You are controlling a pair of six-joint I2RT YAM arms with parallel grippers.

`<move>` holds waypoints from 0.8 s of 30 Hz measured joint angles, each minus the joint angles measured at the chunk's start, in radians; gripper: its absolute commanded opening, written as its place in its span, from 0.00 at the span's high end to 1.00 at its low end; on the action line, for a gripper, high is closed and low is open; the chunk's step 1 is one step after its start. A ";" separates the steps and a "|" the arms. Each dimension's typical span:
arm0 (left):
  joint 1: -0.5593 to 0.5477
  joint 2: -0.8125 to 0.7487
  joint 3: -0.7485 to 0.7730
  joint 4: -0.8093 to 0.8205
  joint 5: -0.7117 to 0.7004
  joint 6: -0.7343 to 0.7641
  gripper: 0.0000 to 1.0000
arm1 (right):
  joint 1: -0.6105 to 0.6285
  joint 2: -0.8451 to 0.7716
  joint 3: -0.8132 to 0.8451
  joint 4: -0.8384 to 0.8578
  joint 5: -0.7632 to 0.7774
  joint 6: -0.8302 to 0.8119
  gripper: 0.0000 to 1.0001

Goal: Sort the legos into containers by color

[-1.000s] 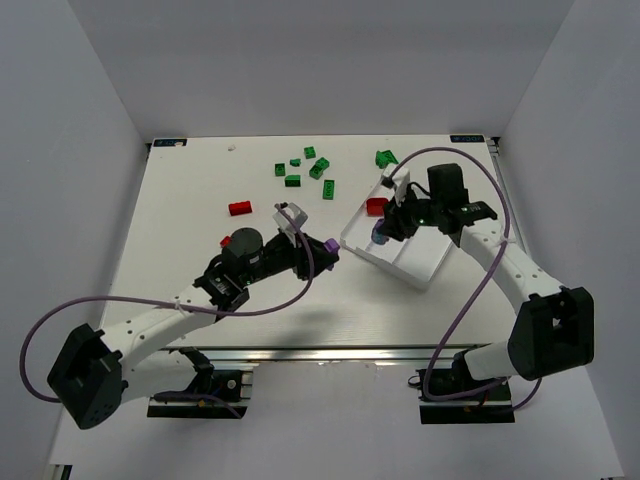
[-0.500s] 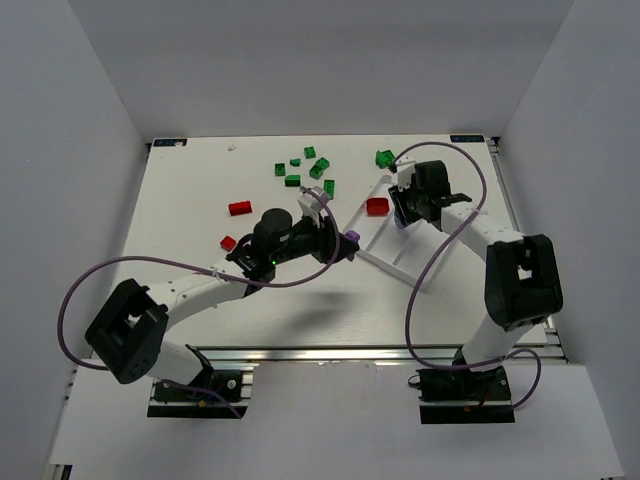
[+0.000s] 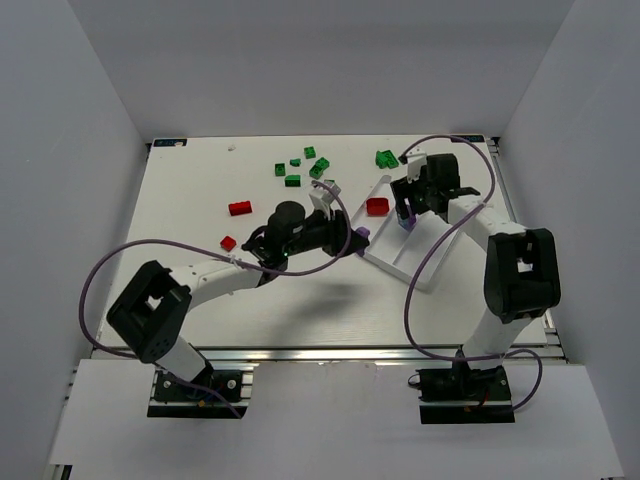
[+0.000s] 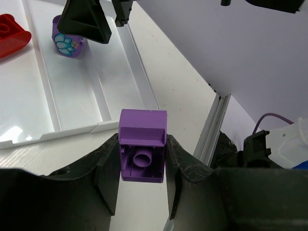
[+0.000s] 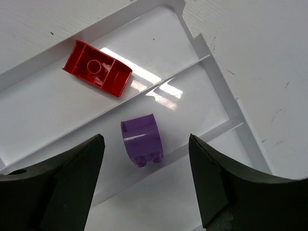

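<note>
My left gripper [image 3: 353, 241] is shut on a purple brick [image 4: 142, 151], held just off the near left edge of the white tray [image 3: 428, 262]; the brick also shows in the top view [image 3: 364, 236]. My right gripper [image 5: 145, 161] is open above the tray's middle compartment [image 5: 57, 108], over a rounded purple brick [image 5: 142, 139] that lies free. A red brick [image 5: 98, 67] lies in the neighbouring compartment. In the top view the right gripper [image 3: 404, 212] is over the tray's far end. The third compartment shows nothing in it.
Several green bricks [image 3: 292, 181] lie scattered at the far middle of the table, and two more [image 3: 385, 158] near the tray's far corner. Two red bricks [image 3: 240, 208] [image 3: 228, 242] lie on the left. The right gripper's fingers [image 4: 86, 21] hang above the tray.
My left arm has carried the purple brick to the right, up to the tray's edge. My right gripper has moved to the tray's far end and left a purple brick in the middle compartment.
</note>
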 measured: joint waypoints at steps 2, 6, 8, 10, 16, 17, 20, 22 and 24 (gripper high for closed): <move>0.000 0.039 0.038 -0.003 0.005 -0.005 1.00 | -0.024 -0.010 0.006 -0.013 -0.063 -0.002 0.34; -0.002 0.139 0.145 -0.027 0.011 -0.008 1.00 | -0.130 -0.105 0.002 -0.036 -0.321 0.001 0.95; -0.002 0.187 0.193 -0.037 0.011 -0.008 1.00 | -0.198 -0.188 0.001 -0.031 -0.449 0.005 1.00; -0.006 0.254 0.255 -0.059 0.010 -0.006 1.00 | -0.246 -0.258 0.001 -0.025 -0.531 0.014 1.00; -0.029 0.465 0.454 -0.161 -0.011 0.021 1.00 | -0.267 -0.414 -0.081 0.011 -0.687 0.024 0.90; -0.033 0.496 0.483 -0.183 -0.019 0.029 1.00 | -0.269 -0.425 -0.098 0.010 -0.704 0.029 0.90; -0.045 0.584 0.577 -0.251 -0.055 0.049 0.99 | -0.286 -0.425 -0.114 -0.004 -0.731 0.041 0.89; -0.053 0.634 0.630 -0.288 -0.081 0.057 0.92 | -0.296 -0.425 -0.122 -0.009 -0.744 0.044 0.88; -0.060 0.665 0.665 -0.316 -0.101 0.064 0.81 | -0.304 -0.425 -0.122 -0.012 -0.753 0.046 0.86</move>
